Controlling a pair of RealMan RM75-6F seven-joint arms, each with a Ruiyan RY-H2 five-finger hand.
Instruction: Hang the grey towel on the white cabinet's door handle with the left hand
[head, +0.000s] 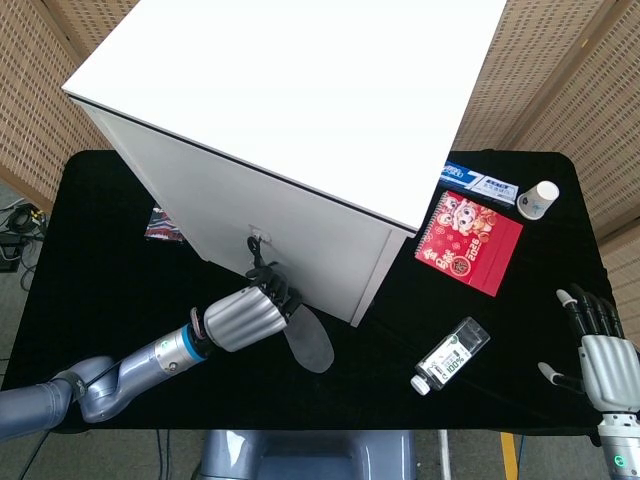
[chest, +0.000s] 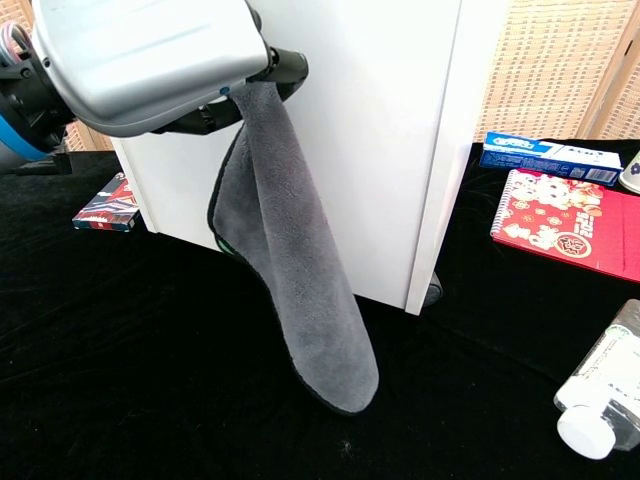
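My left hand (head: 243, 315) (chest: 150, 55) grips the top of the grey towel (head: 310, 343) (chest: 295, 270), which hangs down in front of the white cabinet (head: 290, 110) door. In the head view the hand's dark fingers (head: 272, 283) sit just below the small door handle (head: 258, 237), close to the door face. The towel's lower end dangles just above the black table (chest: 120, 380). My right hand (head: 603, 355) hovers open near the table's right front corner, holding nothing.
A red notebook (head: 469, 242), a blue toothpaste box (head: 478, 181), a white cup (head: 538, 200) and a clear bottle (head: 451, 356) lie right of the cabinet. A small patterned box (head: 162, 226) (chest: 108, 205) sits by the cabinet's left side.
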